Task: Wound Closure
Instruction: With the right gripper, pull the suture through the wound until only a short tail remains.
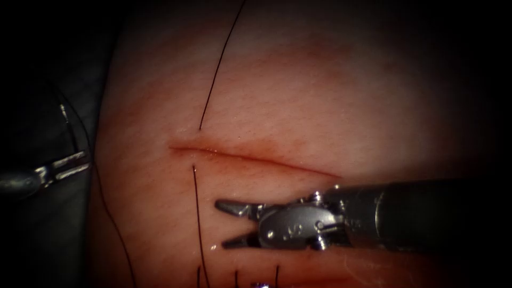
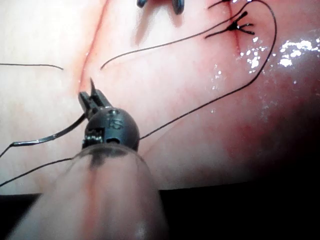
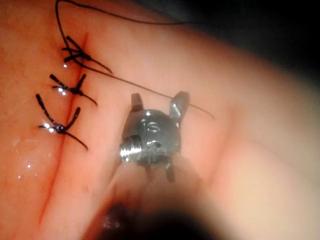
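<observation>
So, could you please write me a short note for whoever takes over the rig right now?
Left hand: shut on the needle near one end, beyond the left end of the cut; the needle is out of the tissue.
Right hand: open, holds nothing, over the tissue beside the cut.
Done: three knotted stitches; thread runs under the cut near its left end.
Left: that thread is untied; the cut to its right is unstitched.

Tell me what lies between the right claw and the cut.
Bare tissue, in the endoscope view; the right claw is open, empty, below the cut. The left claw holds the needle, outside the tissue.
</observation>
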